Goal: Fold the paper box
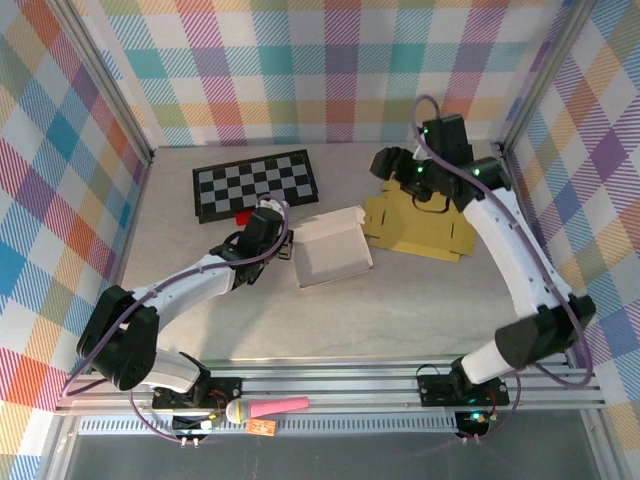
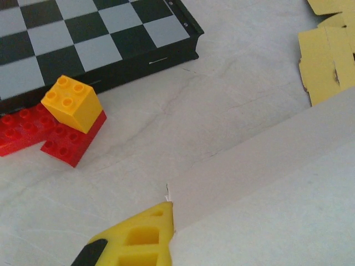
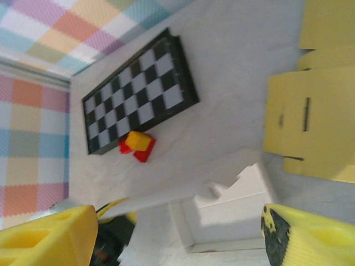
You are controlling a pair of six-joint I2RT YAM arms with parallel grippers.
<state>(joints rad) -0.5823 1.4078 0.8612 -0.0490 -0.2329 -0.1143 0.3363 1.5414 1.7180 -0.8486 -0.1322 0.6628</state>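
Chessboard (image 1: pixel 255 183), red bricks (image 2: pixel 28 130) and yellow cardboard (image 1: pixel 415 228) flank the white box (image 1: pixel 330 258).

The white paper box (image 1: pixel 330 250) is plain and unprinted, greying a little in its shaded inside. The flat cardboard sheet (image 1: pixel 420 228) is mustard yellow with a few thin dark slits. The folding game board (image 1: pixel 255 183) has black and pale grey chequers within a black rim. The flat plastic bricks (image 2: pixel 39 133) are red and the studded plastic cube (image 2: pixel 72 102) is orange-yellow. The desk (image 1: pixel 420 300) is off-white with faint grey marbling. The enclosure walls (image 1: pixel 330 60) carry a pastel plaid of pink, teal, orange, yellow and purple. The left arm (image 1: pixel 190 285) and right arm (image 1: pixel 510 250) are white with black joints. The right claw (image 3: pixel 180 227) has bright yellow fingers (image 3: pixel 50 238), one with a black pad, and the left claw (image 1: pixel 285 238) is yellow and black too.
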